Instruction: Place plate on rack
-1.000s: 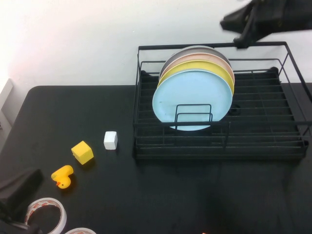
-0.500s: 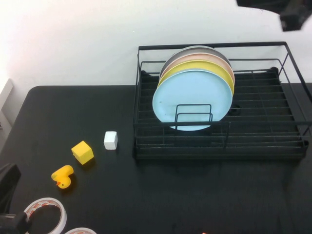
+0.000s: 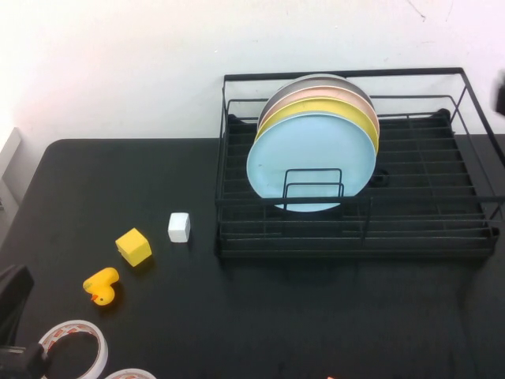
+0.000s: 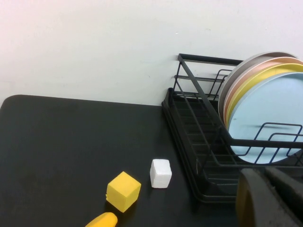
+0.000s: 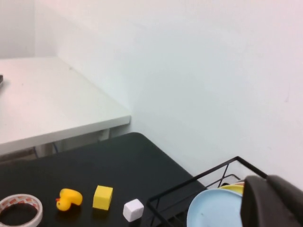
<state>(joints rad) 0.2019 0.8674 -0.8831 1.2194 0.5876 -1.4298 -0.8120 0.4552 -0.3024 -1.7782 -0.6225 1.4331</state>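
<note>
The light blue plate (image 3: 312,158) stands upright in the black wire rack (image 3: 418,229), at the front of a row of plates and behind a low wire loop. It also shows in the left wrist view (image 4: 265,113) and the right wrist view (image 5: 213,210). My left gripper (image 3: 14,316) hangs well above the table's near left corner, far from the rack (image 4: 189,118); its fingers (image 4: 255,198) are together and empty. My right gripper (image 5: 272,201) is high above the rack (image 5: 189,187), shut and empty; only a dark sliver (image 3: 502,91) of that arm shows at the high view's right edge.
A yellow plate (image 3: 347,110), a pink plate and a grey plate stand behind the blue one. A white cube (image 3: 179,227), a yellow cube (image 3: 133,247), a yellow duck (image 3: 102,285) and tape rolls (image 3: 75,347) lie on the table's left part.
My right arm has risen from above the rack's back rail and left the high view toward the right. My left arm has shifted only slightly at the near left corner. The plates have not moved.
</note>
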